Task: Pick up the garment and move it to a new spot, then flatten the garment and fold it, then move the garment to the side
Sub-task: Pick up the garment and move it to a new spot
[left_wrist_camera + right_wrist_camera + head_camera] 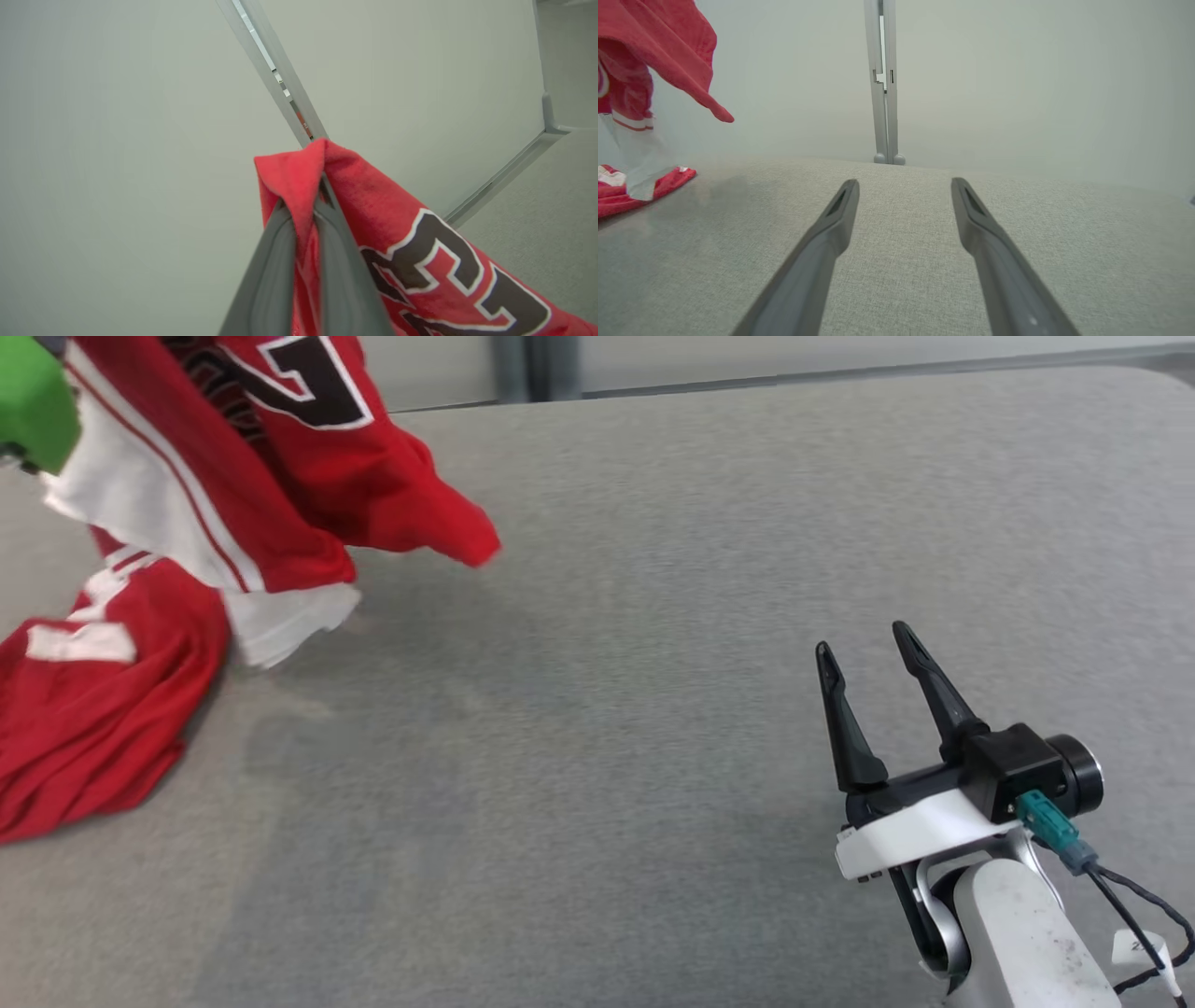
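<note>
The garment (187,495) is a red jersey with white panels and dark lettering. It hangs lifted at the far left of the head view, and its lower part rests bunched on the grey surface. In the left wrist view my left gripper (303,205) is shut on a fold of the garment (364,200), raised with the wall behind it. My right gripper (868,649) stands open over bare surface at the lower right, well away from the cloth. In the right wrist view its fingers (831,233) frame bare fabric, and the garment (654,51) hangs at the upper left.
A grey fabric-covered surface (653,616) spans the view. Behind its far edge is a pale wall with a vertical metal post (883,84). A green object (33,401) shows at the top left corner, by the lifted cloth.
</note>
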### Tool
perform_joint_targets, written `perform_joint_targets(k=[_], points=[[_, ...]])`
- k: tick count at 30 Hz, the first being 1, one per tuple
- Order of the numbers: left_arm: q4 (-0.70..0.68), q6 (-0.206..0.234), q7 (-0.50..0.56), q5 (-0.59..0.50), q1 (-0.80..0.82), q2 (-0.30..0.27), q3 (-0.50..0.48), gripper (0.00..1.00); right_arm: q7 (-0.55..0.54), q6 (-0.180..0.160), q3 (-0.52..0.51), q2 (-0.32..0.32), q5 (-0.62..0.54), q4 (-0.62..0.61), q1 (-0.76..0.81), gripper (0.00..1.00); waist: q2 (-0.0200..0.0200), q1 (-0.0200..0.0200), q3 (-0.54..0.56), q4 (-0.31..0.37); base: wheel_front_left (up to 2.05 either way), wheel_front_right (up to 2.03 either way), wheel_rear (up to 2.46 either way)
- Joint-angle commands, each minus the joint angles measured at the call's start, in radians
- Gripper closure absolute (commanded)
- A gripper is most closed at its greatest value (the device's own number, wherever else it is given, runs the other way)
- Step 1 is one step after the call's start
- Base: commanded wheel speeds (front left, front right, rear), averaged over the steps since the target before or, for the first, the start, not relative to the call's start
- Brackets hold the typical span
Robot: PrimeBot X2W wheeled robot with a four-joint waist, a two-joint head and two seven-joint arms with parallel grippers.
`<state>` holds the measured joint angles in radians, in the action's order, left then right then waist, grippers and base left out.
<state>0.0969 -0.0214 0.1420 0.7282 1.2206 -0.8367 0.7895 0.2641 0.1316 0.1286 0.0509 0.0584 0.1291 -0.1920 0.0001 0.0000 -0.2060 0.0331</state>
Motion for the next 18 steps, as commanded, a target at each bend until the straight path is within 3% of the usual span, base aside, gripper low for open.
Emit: perform_joint_targets(k=[1, 8, 13, 18], points=[[-0.019, 0.006, 0.010, 0.000, 0.016, 0.014, 0.005, 1.00, 0.001, -0.002, 0.000, 0.000, 0.012, -0.005, -0.012, 0.00, -0.0001, 0.0000, 0.024, 0.149, 0.00, 0.00, 0.00], [-0.070, 0.018, 0.034, -0.006, -0.004, 0.087, 0.052, 1.00, 0.001, -0.002, 0.006, -0.001, 0.048, -0.019, -0.032, 0.00, -0.0001, 0.0000, -0.022, 0.263, 0.00, 0.00, 0.00], [-0.022, 0.017, 0.022, -0.003, -0.033, 0.199, 0.111, 1.00, 0.000, -0.002, 0.003, -0.001, 0.074, -0.036, -0.051, 0.00, -0.0001, 0.0000, -0.089, 0.305, 0.00, 0.00, 0.00], [0.108, -0.012, -0.024, -0.011, -0.085, 0.328, 0.189, 1.00, 0.001, -0.002, 0.012, -0.001, 0.103, -0.054, -0.076, 0.00, -0.0001, 0.0000, -0.172, 0.327, 0.00, 0.00, 0.00]])
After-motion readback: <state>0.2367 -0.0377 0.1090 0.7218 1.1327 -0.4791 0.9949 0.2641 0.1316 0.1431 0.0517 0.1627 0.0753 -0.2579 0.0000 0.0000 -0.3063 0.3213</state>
